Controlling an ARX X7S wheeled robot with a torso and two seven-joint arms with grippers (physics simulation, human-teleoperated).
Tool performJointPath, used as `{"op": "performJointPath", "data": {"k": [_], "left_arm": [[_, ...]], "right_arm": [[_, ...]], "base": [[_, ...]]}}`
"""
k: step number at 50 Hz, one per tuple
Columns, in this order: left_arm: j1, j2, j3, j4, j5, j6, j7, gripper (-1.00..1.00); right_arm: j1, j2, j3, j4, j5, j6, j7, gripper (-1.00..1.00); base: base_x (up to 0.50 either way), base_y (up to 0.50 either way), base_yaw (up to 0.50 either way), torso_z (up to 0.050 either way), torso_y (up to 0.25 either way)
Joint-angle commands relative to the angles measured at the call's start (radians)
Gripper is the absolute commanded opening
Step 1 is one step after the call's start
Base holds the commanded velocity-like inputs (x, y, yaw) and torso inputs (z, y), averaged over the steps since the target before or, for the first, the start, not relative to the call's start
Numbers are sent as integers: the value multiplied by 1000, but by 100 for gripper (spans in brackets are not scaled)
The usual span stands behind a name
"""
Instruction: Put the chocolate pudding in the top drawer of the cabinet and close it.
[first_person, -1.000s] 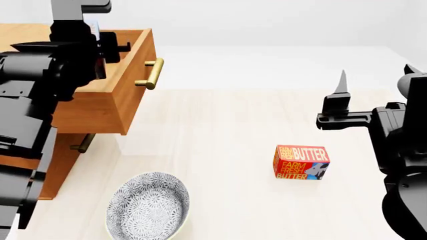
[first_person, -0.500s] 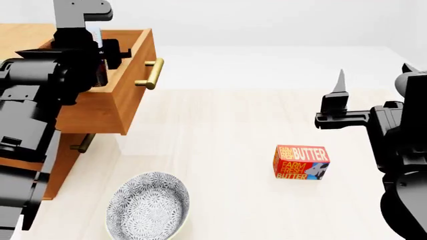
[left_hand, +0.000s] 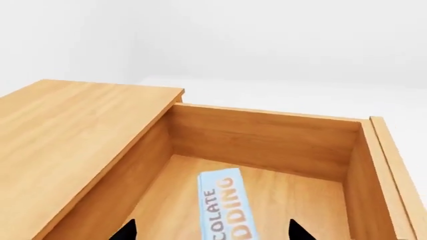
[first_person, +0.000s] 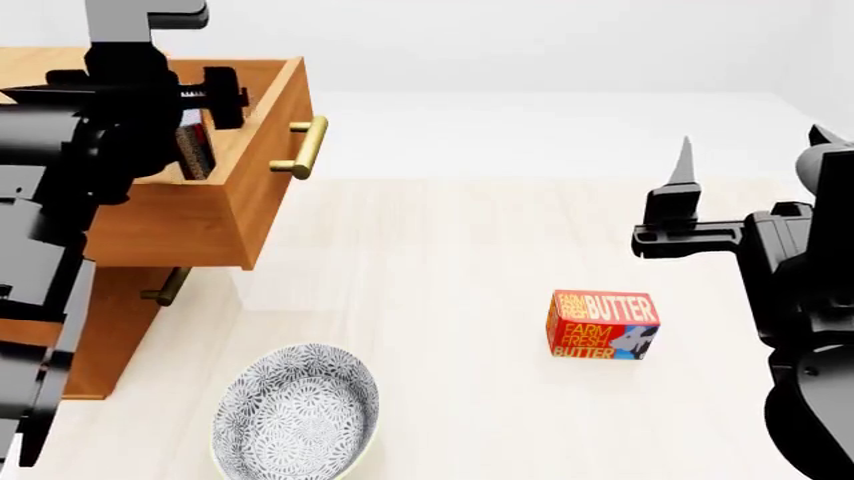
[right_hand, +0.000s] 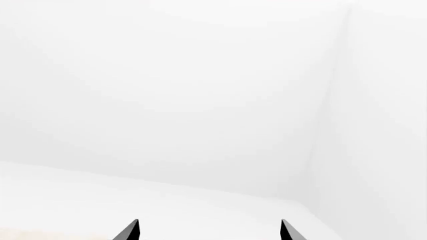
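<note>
The top drawer (first_person: 254, 190) of the orange-brown cabinet (first_person: 40, 70) is pulled out, with its brass handle (first_person: 304, 147) facing the table. The chocolate pudding (left_hand: 223, 205) lies on the drawer floor, its light blue side up; in the head view its dark brown and red part (first_person: 196, 148) shows inside the drawer. My left gripper (left_hand: 211, 231) hangs above it, open, with the fingertips wide apart and not touching the box. My right gripper (first_person: 747, 160) is held up at the right, open and empty, and the right wrist view (right_hand: 210, 231) faces a white wall.
A red-orange butter box (first_person: 603, 325) stands on the pale table at centre right. A patterned bowl (first_person: 296, 410) sits near the front, below the drawer. The lower drawer's handle (first_person: 167, 287) shows under the open drawer. The cabinet top (left_hand: 67, 130) lies beside the drawer opening.
The pudding has left my left gripper and now lies in the top drawer. The left arm has shifted slightly above the drawer. The right arm has hardly moved.
</note>
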Motion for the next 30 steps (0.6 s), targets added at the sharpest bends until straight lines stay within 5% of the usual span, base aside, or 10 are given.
{"op": "performJointPath", "data": {"k": [1, 18, 30], "left_arm": [[-11, -42, -52, 227, -85, -87, -40, 100], [49, -119, -105, 658, -246, -233, -102, 100], [157, -89, -139, 911, -397, -291, -167, 100]], "right_arm": [[3, 0, 2, -6, 7, 6, 5, 100], [0, 4, 11, -23, 22, 13, 11, 100], [6, 6, 16, -30, 34, 21, 15, 100]], "base": [[0, 0, 0, 0, 0], [0, 0, 0, 0, 0], [0, 0, 0, 0, 0]]}}
